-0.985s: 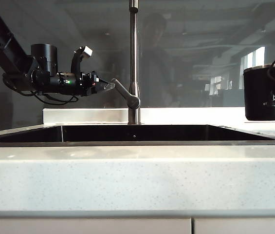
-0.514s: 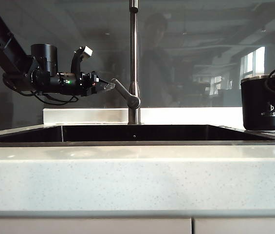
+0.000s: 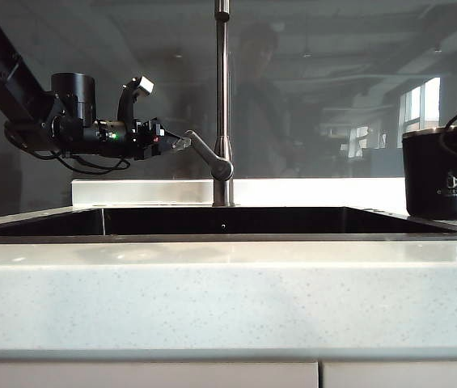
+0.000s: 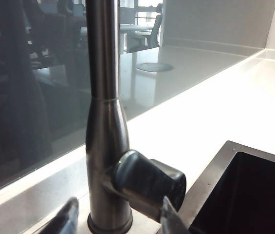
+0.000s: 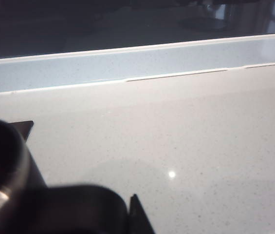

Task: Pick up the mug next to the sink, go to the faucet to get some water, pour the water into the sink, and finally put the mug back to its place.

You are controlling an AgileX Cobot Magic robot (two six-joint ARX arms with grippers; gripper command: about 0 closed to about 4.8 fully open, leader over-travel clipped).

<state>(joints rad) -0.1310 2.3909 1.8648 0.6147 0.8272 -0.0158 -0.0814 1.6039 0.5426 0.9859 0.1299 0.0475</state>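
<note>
Matte black cylindrical mug (image 3: 442, 173), steel-rimmed

Mug (image 3: 442, 172): matte black, steel-rimmed, upright on counter right of sink (image 3: 212, 222). Faucet (image 3: 222, 105): tall steel pipe, slanted lever, mounted behind the dark basin.

A pale speckled tabletop (image 3: 228, 291) runs below a dark glass wall (image 3: 333, 89), which mirrors a dim office with bright windows (image 3: 422, 101).

Pale speckled countertop (image 3: 212, 299), dark sink (image 3: 236, 221) set in it, faucet (image 3: 222, 105) behind, mug (image 3: 442, 171) at right
</note>
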